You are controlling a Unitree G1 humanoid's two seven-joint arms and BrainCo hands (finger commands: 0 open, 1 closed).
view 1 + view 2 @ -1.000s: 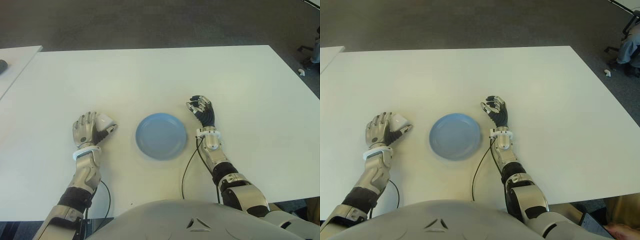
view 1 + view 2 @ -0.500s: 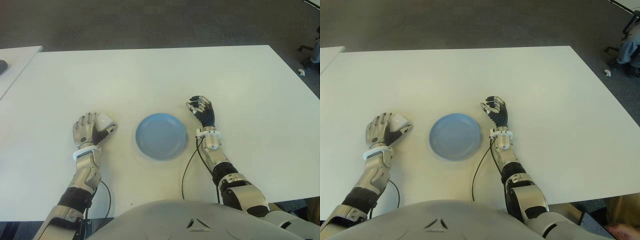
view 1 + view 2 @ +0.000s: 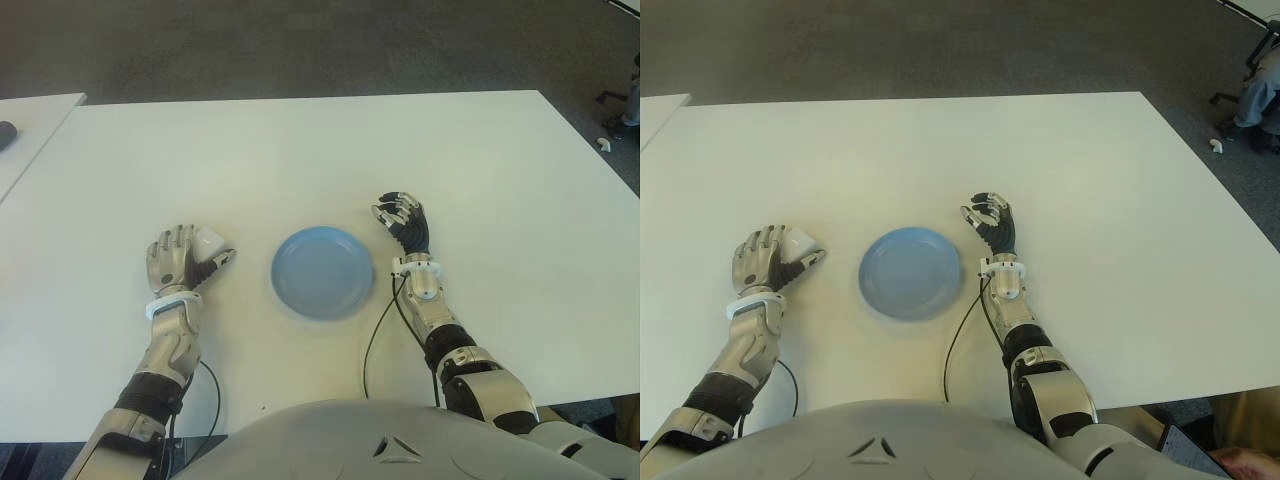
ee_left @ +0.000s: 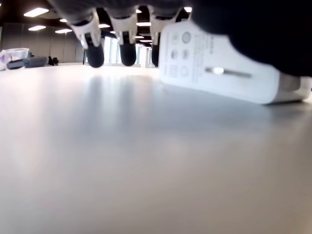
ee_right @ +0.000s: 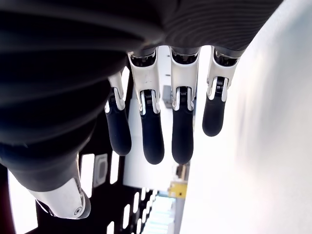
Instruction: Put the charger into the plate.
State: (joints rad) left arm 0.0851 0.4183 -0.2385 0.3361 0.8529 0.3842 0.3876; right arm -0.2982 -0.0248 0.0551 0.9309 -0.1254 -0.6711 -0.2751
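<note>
1. Wide white rectangular tabletop point(image 3: 300, 150) fills most of both eye views; dark grey carpet floor point(image 3: 300, 45) beyond its far edge.
2. Round light-blue plate point(image 3: 322, 272) lies flat on the tabletop, near the robot's edge, between the two hands. Nothing in it.
3. Left robot hand point(image 3: 178, 257) shows to the left of the plate, apart from it, with a strip of bare tabletop between.
4. Small white blocky plastic charger point(image 3: 209, 241) is at the left robot hand, on the side facing the plate. Fingers point(image 3: 172, 243) stand nearly straight beside it and the thumb runs along its near side: no grasp on the charger yet.
5. Left wrist view: charger point(image 4: 219, 70) seen close, its white face bearing small grey printed marks, the dark fingertips point(image 4: 95, 56) beside it pointing down to the tabletop point(image 4: 122, 156). The charger is resting on the surface.
6. Right robot hand point(image 3: 990, 222) shows just right of the plate's far rim, not touching it.
7. Right wrist view: four dark-tipped fingers point(image 5: 152, 141) hang loosely parted, thumb set apart, nothing between them; hand relaxed and empty.
8. Thin black cable point(image 3: 378, 330) runs along the tabletop from the right wrist back toward the robot's body; another loops by the left forearm.
</note>
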